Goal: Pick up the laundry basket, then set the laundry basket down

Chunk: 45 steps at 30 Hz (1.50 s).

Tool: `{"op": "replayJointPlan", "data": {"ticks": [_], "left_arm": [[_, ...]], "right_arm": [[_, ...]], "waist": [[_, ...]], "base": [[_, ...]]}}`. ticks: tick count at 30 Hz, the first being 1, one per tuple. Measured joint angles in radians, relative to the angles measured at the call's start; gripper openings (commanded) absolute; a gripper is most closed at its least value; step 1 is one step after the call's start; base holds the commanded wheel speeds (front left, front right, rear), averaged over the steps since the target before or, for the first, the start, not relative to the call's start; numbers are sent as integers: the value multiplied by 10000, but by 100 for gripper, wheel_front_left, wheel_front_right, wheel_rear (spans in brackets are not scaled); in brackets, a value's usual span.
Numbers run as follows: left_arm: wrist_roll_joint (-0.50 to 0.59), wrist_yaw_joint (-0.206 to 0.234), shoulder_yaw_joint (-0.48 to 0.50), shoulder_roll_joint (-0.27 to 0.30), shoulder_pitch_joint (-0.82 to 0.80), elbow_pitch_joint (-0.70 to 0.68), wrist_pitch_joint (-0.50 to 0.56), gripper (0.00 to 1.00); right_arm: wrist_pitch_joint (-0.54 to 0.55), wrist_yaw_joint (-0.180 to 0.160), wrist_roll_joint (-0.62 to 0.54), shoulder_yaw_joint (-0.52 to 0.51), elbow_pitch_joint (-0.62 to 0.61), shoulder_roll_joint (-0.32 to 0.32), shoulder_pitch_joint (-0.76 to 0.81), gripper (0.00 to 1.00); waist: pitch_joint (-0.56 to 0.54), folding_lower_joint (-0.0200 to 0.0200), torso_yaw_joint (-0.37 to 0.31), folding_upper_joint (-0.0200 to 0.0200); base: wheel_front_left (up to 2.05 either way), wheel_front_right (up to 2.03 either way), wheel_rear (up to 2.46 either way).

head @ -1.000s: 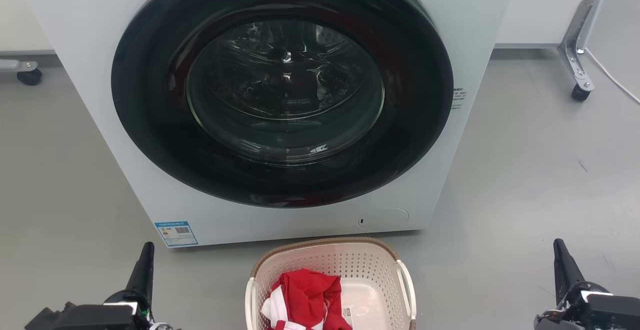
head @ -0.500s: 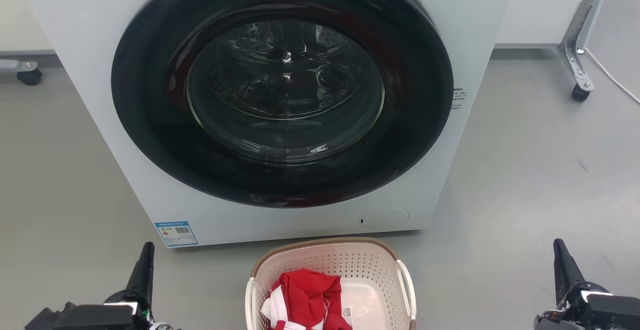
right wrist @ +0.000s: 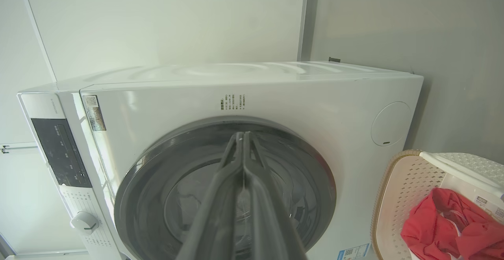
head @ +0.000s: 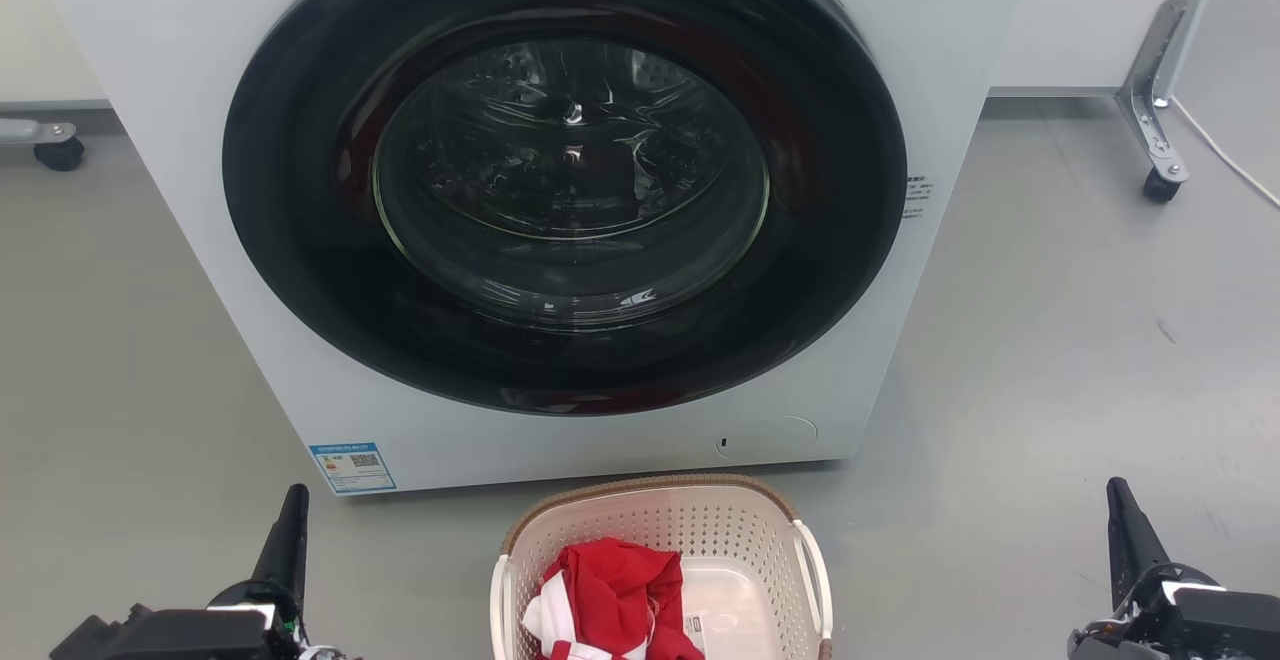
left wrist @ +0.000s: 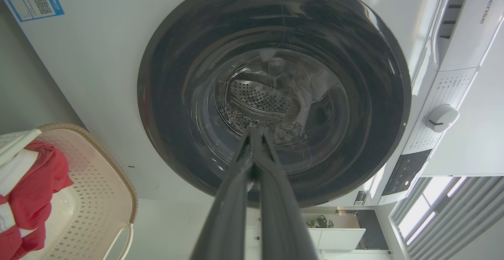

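Note:
The laundry basket (head: 700, 525) is cream-white perforated plastic with a brown woven rim and white side handles. It stands on the floor at the bottom middle of the head view, just in front of the washing machine, with a red and white garment (head: 610, 595) inside. The basket (left wrist: 92, 181) also lies at the lower left of the left wrist view, and the basket (right wrist: 405, 189) at the lower right of the right wrist view. My left gripper (head: 292, 505) is well to its left, and my right gripper (head: 1120, 500) far to its right. Both are shut and hold nothing, as the left gripper (left wrist: 254, 132) and right gripper (right wrist: 241, 136) show in their wrist views.
A white front-loading washing machine (head: 130, 90) with a large dark round door (head: 565, 175) stands close behind the basket. Grey floor stretches to either side. A castor on a metal leg (head: 1158, 175) is at the far right, another castor (head: 58, 152) at the far left.

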Motion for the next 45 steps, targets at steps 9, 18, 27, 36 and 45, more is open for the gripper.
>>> {"op": "replayJointPlan", "data": {"ticks": [9,18,27,36,45], "left_arm": [[0,0,0,0,0,0,0,0],[0,0,0,0,0,0,0,0],[0,0,0,0,0,0,0,0],[0,0,0,0,0,-2,0,0],[0,0,0,0,0,-2,0,0]], "right_arm": [[0,0,2,0,0,0,0,0],[0,0,2,0,0,0,0,0],[0,0,12,2,-2,0,0,0],[0,0,12,2,-2,0,0,0],[0,0,12,2,-2,0,0,0]], "waist": [[0,0,0,0],[0,0,0,0],[1,0,0,0],[2,0,0,0],[2,0,0,0]], "base": [[0,0,0],[0,0,0],[0,0,0],[0,0,0],[0,0,0]]}}
